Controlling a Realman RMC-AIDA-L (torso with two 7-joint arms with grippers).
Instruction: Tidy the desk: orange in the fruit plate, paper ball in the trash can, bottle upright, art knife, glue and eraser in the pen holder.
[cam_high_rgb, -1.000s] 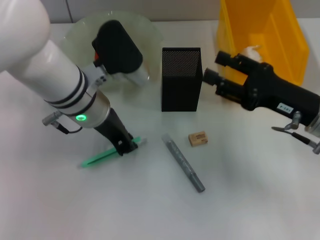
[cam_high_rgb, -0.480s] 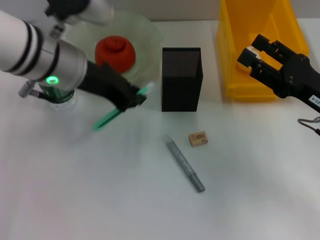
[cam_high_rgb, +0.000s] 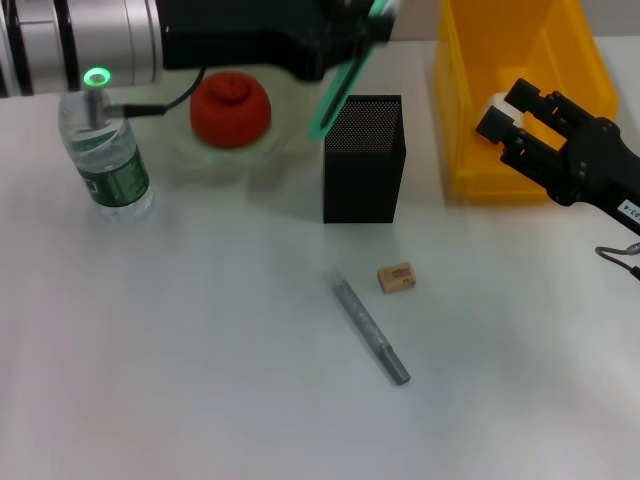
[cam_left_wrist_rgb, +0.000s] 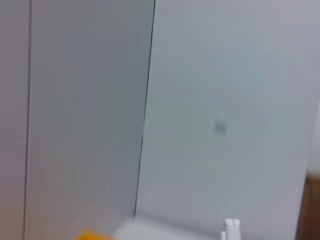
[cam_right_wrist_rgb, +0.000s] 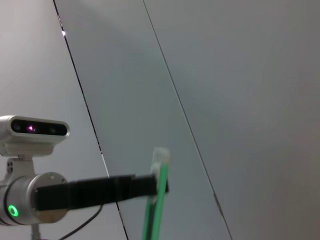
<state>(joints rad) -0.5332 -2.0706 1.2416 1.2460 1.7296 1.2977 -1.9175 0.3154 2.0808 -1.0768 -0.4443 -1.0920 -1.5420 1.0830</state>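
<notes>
1. Two grippers were in the head view: the left gripper (cam_high_rgb: 345, 30) reached across the far side of the desk, its fingers clamped on a green art knife (cam_high_rgb: 345, 75) that hung tilted, lower tip just above the rim of the pen holder (cam_high_rgb: 363, 160).
2. The right gripper (cam_high_rgb: 515, 110) hovered at the near edge of the trash can (cam_high_rgb: 560, 60), fingers spread apart and holding nothing; the white paper ball (cam_high_rgb: 497, 103) showed partly behind them inside the bin.
3. The orange (cam_high_rgb: 231, 108) sat in the fruit plate (cam_high_rgb: 190, 150), and the bottle (cam_high_rgb: 108, 160) stood upright near the desk's left edge.
4. The eraser (cam_high_rgb: 396, 277) and a grey glue stick (cam_high_rgb: 372, 331) lay apart on the open desk (cam_high_rgb: 200, 350) in front of the pen holder, with wide free surface around them.
5. The left gripper's fingertips and the knife's upper end were at the top of the head view.
</notes>
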